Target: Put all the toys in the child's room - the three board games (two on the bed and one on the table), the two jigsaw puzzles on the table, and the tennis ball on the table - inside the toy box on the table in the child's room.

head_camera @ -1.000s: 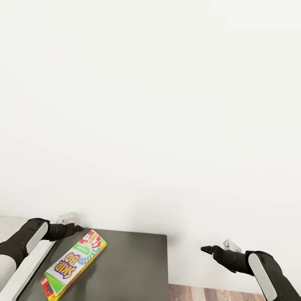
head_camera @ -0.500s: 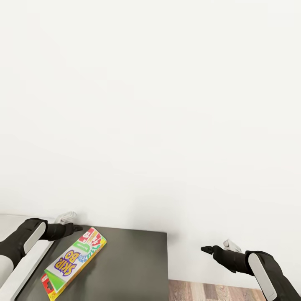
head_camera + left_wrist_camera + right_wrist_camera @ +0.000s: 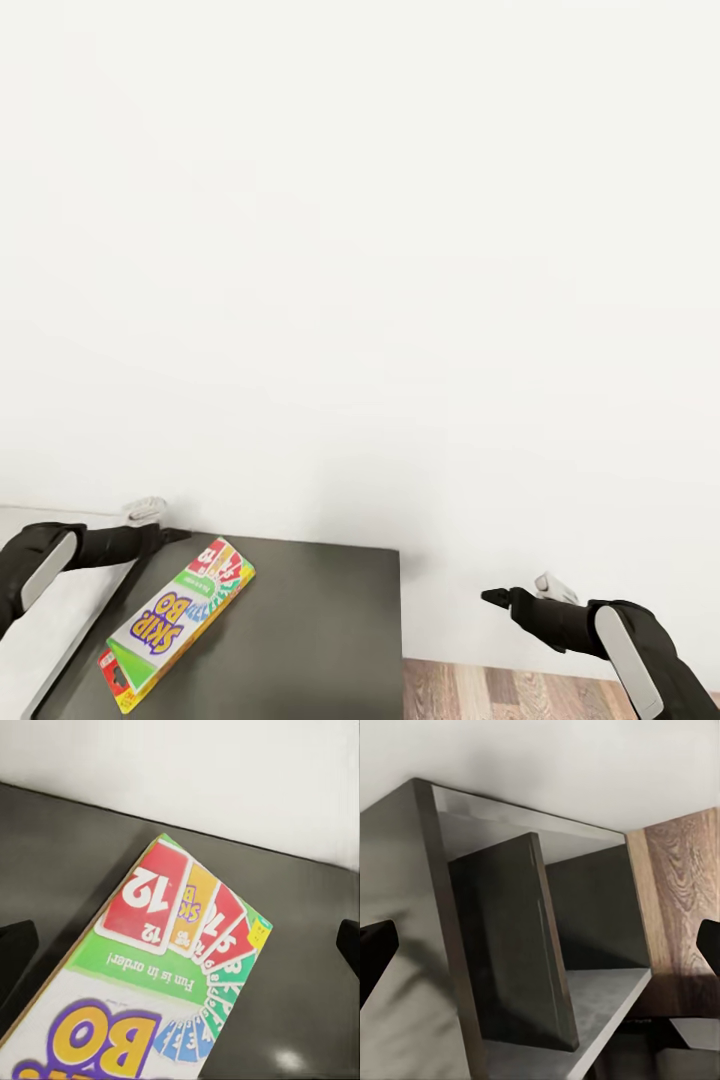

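Left jaws: spread wide, the two dark fingertips sitting at opposite edges of the left wrist view with nothing between them but the box below
Left gripper (image 3: 160, 535): in the head view it reaches in from the left, low over the far left corner of the dark surface, apart from the box
Right jaws: spread, the dark tips at the two side edges of the right wrist view, gripping nothing
Right gripper (image 3: 497, 597): out in open air to the right of the dark top, in front of the white wall (image 3: 400, 250), pointing left
Board game (image 3: 178, 625): the green-red box with yellow letters lies flat on the dark surface, on the diagonal, one end near the left gripper, the other at the bottom edge of the head view; the left wrist view shows its end printed with fanned cards (image 3: 176, 945) and the number 12
Table (image 3: 320, 640): its dark grey lower section carries the box; a pale top (image 3: 70, 620) runs beside it on the left, under the left arm
Shelving (image 3: 510, 945): the right wrist view looks at dark grey open compartments with an upright divider, set against the wall
Floor (image 3: 480, 695): wood planks, right of the dark section
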Tool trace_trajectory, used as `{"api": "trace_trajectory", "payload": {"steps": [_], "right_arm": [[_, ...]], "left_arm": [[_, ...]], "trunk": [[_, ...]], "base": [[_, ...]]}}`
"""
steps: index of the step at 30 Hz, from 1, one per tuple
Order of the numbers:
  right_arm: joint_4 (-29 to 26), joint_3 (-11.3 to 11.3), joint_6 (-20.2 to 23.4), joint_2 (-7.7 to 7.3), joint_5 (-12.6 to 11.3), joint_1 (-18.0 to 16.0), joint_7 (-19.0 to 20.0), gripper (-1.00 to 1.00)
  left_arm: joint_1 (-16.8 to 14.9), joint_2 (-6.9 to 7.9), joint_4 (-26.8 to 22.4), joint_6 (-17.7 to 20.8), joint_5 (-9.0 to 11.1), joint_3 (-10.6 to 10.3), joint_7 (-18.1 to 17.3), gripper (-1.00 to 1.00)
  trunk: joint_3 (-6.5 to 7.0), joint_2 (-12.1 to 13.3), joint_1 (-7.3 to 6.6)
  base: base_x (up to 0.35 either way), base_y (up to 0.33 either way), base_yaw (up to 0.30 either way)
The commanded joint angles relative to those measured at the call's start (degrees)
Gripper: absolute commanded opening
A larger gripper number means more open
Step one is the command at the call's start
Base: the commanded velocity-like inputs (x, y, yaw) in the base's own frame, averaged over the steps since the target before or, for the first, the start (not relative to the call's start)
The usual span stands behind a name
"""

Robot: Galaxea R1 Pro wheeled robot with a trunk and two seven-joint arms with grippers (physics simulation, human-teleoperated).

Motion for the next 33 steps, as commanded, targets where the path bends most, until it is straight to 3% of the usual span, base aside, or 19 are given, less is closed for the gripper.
{"api": "trace_trajectory", "payload": {"steps": [1,6,8,33], "right_arm": [[0.0,-0.1,0.3,-0.09,0.5,-0.1,0.6,1.0],[0.0,-0.3,0.4,-0.47,0.5,-0.1,0.7,1.0],[0.0,-0.3,0.4,-0.56,0.5,-0.1,0.8,1.0],[0.0,-0.3,0.3,0.15,0.5,-0.1,0.7,1.0]], "left_arm": [[-0.1,0.08,0.0,0.1,-0.4,-0.2,-1.1,1.0],[-0.1,0.03,0.3,-0.9,-5.4,-0.1,-2.9,1.0],[-0.1,0.0,0.3,-1.3,-6.1,0.0,-3.2,1.0],[-0.1,0.1,0.3,-1.9,-6.9,0.5,-3.8,1.0]], "trunk": [[-0.23,-0.1,0.04],[-0.7,-0.1,0.04],[-0.89,-0.1,0.04],[-3.25,-0.1,0.04]], "base": [[0.0,0.0,0.0],[0.0,0.0,0.0],[0.0,0.0,0.0],[0.0,0.0,0.0]]}}
